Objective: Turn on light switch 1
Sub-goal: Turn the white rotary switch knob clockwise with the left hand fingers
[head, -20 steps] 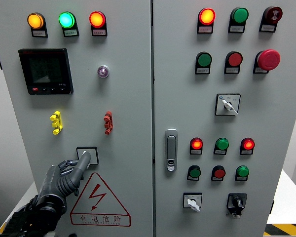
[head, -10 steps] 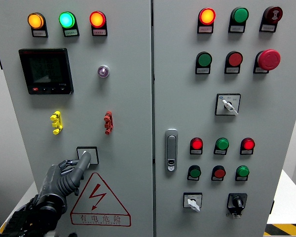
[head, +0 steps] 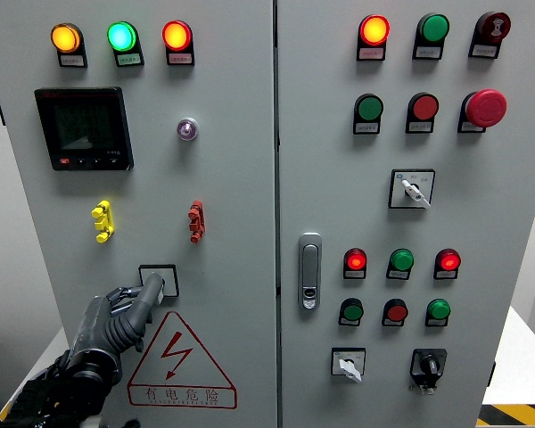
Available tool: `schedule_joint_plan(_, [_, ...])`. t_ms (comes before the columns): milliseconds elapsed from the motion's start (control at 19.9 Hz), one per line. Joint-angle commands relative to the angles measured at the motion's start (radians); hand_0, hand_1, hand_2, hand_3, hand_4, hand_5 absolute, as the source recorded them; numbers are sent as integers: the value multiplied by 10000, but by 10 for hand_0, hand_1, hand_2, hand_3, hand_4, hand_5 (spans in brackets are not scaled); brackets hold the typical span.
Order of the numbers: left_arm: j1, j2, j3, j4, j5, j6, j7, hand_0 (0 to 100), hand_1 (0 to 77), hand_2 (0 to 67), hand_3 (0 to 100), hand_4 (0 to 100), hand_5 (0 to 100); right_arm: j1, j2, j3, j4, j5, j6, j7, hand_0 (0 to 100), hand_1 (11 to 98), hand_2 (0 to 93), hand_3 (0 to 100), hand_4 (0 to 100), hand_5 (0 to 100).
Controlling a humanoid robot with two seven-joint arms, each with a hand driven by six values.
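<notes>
Now the left hand reaches up from the lower left of the cabinet, its index finger extended and the other fingers curled in, gripping nothing. The fingertip lies on the light switch, a small square plate set in the left door, directly above the knuckles. Just beneath the fingertip sits the red triangular warning label; higher above it are a yellow terminal and a red terminal, well clear of the finger. The right hand is not in view. Whether the switch has already thrown cannot be told. To do the step well, the finger should press squarely along its own axis at the centre of the plate, not glance off its edge. Pressure should be firm and brief, with the wrist held steady so the tip does not slide down onto the label. A clean withdrawal straight back would avoid re-toggling.
</notes>
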Motion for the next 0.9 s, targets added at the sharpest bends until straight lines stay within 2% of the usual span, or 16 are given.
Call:
schedule_joint_plan(0, [1,0,-1,11,0,1,108,545,472,462,923,1000,1000,1,8,-1,0,0,3,0,0,192,0,197,194,105])
schedule_joint_plan(351, [0,0,-1,11,0,1,109,592,476,464,924,1000,1000,1,-7,-1,0,0,3,0,0,198,0,197,194,105])
schedule_joint_plan(852, [0,0,-1,26,0,1,109,651,409,463,927,1000,1000,1,8,-1,0,0,3,0,0,199,0,197,194,105])
